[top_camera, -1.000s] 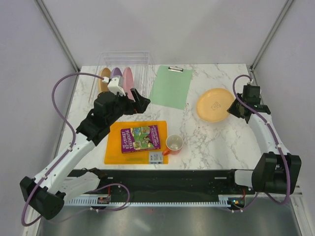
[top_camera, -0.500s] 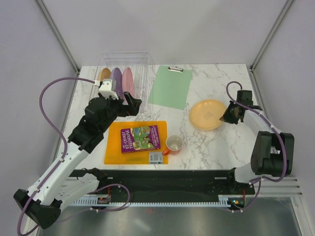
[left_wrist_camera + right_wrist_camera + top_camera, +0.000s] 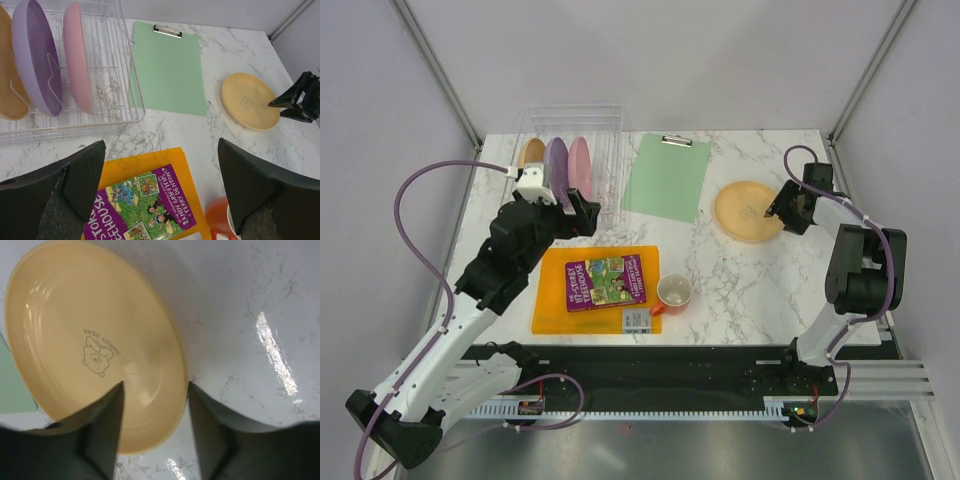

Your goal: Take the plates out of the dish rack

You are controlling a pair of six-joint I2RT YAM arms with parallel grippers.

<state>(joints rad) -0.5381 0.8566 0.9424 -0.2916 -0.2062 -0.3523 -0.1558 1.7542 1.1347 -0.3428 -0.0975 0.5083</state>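
While three plates stand on edge in the dish rack at the table's far left, namely the yellow-orange plate, the lilac plate and the pink plate, the second yellow plate lies on the marble right of the green clipboard; the right gripper straddles its rim, one finger over the face, one outside, and whether they pinch it cannot be told; the left gripper hovers empty, jaws spread wide, over the orange cutting board's far edge, just in front of the rack.
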